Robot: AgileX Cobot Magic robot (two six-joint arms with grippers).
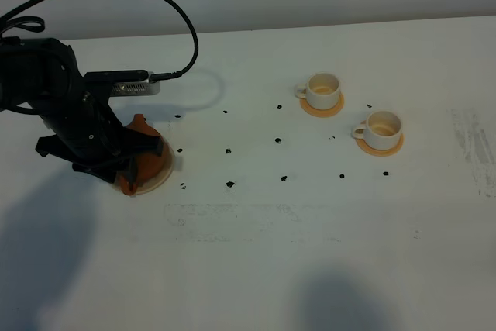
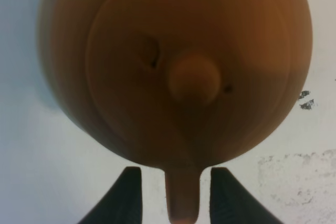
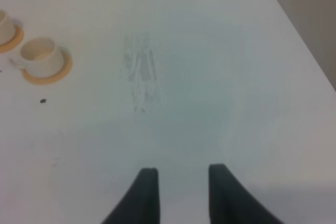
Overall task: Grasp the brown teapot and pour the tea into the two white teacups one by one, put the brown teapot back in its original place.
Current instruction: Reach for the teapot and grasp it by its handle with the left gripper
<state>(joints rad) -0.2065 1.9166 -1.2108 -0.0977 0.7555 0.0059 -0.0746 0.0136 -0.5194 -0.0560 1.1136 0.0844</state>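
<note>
The brown teapot (image 1: 149,159) stands on the pale beige coaster (image 1: 161,181), its original place, at the left of the table. My left gripper (image 1: 128,156) hangs over it from the left. In the left wrist view the teapot (image 2: 178,61) fills the frame, and its loop handle (image 2: 182,198) lies between the two dark fingers (image 2: 128,200) with a gap on each side, so the left gripper (image 2: 176,171) is open. The two white teacups (image 1: 323,89) (image 1: 381,128) sit on orange coasters at the right. My right gripper (image 3: 182,174) is open above bare table, holding nothing.
Small black marks (image 1: 230,184) dot the table between the teapot and the cups. Scuffed grey patches lie near the front middle (image 1: 232,215) and at the right edge (image 1: 473,149). The left arm's cable (image 1: 182,21) arcs above the table.
</note>
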